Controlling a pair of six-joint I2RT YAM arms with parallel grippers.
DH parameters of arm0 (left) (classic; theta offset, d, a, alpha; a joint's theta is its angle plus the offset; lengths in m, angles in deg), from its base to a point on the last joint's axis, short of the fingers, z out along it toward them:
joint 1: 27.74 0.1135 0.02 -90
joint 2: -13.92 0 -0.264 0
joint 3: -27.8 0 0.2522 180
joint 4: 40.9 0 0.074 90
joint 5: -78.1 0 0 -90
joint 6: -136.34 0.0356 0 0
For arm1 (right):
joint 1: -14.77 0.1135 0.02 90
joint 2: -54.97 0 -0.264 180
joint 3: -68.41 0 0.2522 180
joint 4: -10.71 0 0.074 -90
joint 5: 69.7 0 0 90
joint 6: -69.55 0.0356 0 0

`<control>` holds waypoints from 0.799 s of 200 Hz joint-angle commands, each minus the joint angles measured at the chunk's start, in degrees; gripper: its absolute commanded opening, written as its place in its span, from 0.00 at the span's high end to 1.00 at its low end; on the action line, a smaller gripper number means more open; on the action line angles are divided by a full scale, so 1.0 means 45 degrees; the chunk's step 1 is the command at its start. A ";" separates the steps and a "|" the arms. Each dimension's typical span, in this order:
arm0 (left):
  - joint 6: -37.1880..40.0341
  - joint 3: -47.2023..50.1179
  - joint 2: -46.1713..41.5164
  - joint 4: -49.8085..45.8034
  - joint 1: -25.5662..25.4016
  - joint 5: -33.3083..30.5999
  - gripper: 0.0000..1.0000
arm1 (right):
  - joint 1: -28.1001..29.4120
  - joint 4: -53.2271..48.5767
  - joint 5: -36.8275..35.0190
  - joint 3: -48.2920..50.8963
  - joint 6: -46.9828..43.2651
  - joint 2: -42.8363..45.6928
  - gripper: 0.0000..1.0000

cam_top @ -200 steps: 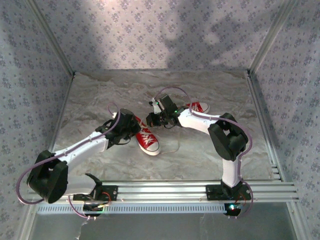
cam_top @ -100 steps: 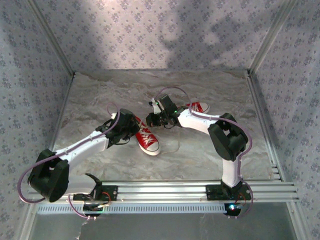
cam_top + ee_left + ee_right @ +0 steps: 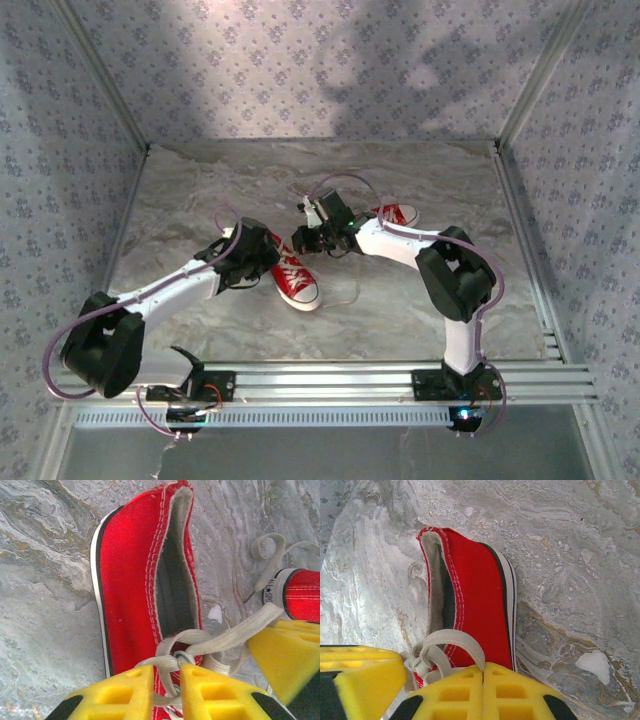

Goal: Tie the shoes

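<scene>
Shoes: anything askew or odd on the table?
Nothing spilled or damaged. They aren't paired up: the near shoe lies slanted mid-table, the far shoe sits back right, partly under the right arm. A loose lace loop lies on the table by the far shoe's heel.

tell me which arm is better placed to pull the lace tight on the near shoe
Right, probably. The right gripper is shut on a lace loop of the near shoe, with the strand arching slack to it. The left gripper stands slightly open at the knot.
</scene>
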 commanded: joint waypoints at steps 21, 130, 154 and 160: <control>-0.0143 -0.0163 0.0337 0.0316 0.0131 0.0203 0.78 | 0.0095 -0.0359 -0.0163 -0.0269 -0.0227 0.0240 1.00; -0.0558 -0.0242 0.1148 0.0884 0.0126 0.0292 0.78 | 0.0120 -0.0357 -0.0130 -0.0309 -0.0199 0.0171 1.00; -0.0779 -0.0242 0.1380 0.1061 0.0147 0.0208 0.79 | 0.0149 -0.0338 -0.0133 -0.0287 -0.0170 0.0181 1.00; -0.0821 -0.0242 0.1432 0.1082 0.0130 0.0165 0.80 | 0.0141 -0.0338 -0.0145 -0.0262 -0.0175 0.0181 1.00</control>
